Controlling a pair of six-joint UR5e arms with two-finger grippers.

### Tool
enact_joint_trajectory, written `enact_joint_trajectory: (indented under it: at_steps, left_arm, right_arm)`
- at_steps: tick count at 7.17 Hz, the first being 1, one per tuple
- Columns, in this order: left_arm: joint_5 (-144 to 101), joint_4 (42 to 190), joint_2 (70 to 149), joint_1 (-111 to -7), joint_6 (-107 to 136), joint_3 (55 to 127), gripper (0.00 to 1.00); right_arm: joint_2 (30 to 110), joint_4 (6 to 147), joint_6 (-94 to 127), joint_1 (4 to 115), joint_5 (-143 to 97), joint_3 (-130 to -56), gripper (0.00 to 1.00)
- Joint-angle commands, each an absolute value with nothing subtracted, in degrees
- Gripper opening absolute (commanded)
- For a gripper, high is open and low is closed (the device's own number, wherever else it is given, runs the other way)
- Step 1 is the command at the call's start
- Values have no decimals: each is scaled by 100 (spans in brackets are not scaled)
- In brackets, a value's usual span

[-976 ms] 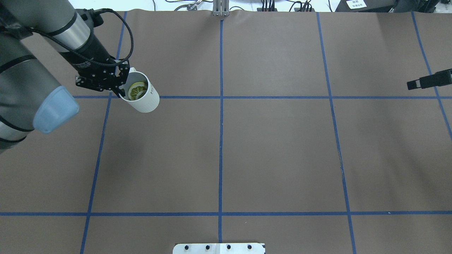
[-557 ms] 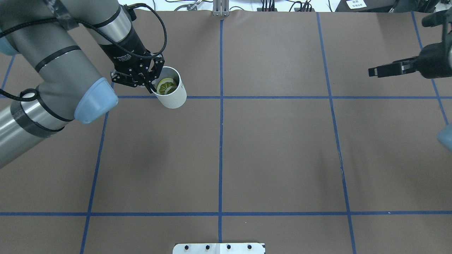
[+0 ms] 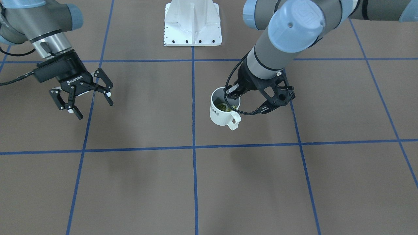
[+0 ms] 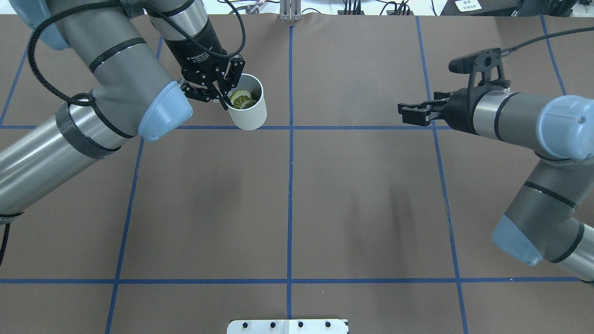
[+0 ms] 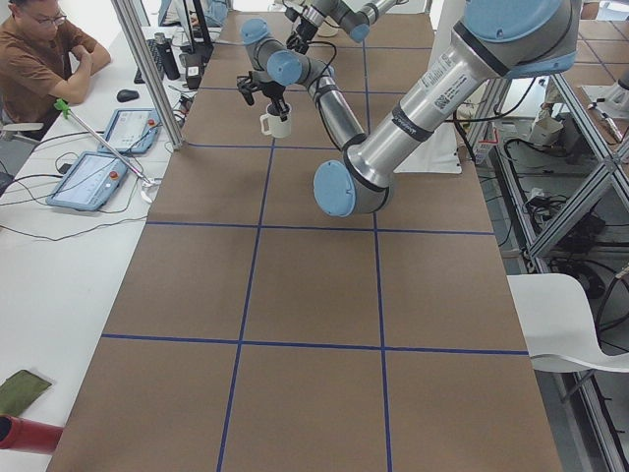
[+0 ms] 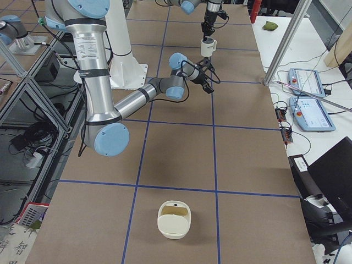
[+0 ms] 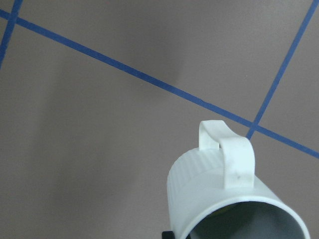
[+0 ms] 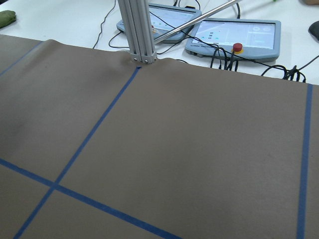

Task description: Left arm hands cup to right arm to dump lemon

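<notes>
**Cup held mouth-up at the rim, right gripper spread and waiting apart**

The left gripper [image 4: 226, 98] is clenched on the rim of the cup [image 4: 251, 117], with one finger inside the mouth and the other against the outer wall. The cup hangs clear of the brown table [image 4: 371, 208]. Its long axis is roughly vertical, mouth up and base down.

In the front-facing view the squarish handle [image 3: 233, 122] juts out on the side away from the robot. The dark lettering on the cup's wall faces toward the right arm's half. The left wrist view shows the smooth wall and the handle on the far side from the fingers.

The lemon [image 4: 240, 98] lies inside the cup, low down, its cut face turned upward.

In the overhead view the cup sits on the left arm's side of the centre blue tape line [image 4: 290, 185], near where that line meets a cross line.

The right gripper [image 3: 94, 109] is well apart from the cup. Its linkage fingers are spread wide and hold nothing, and they are aimed across the table toward the cup's side.
</notes>
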State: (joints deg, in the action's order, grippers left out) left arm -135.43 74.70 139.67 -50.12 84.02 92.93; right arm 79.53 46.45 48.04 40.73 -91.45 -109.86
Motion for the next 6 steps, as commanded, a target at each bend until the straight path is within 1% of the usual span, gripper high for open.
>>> enact_joint_trajectory:
  at_steps: [1, 2, 3, 4, 6]
  left_arm:
    - [-13692, 7462, 14194, -5010, 9269, 9193, 0]
    - [-13893, 7645, 14177, -5018, 9908, 9185, 0]
    - [-13913, 7751, 14168, -5045, 9897, 9158, 0]
    - [-13930, 7743, 14203, -5019, 9975, 9167, 0]
    - [-14246, 7734, 14256, -5019, 10159, 9167, 0]
  right_arm:
    - [7560, 4641, 4896, 3274, -7987, -11004, 99]
    - [7393, 4649, 4869, 2956, -7476, -10978, 99]
    - [7261, 4649, 4852, 2692, -7140, -10978, 99]
    - [7199, 4649, 4843, 2237, -6380, -10934, 99]
    - [7207, 4658, 4764, 1830, -5898, -10899, 99]
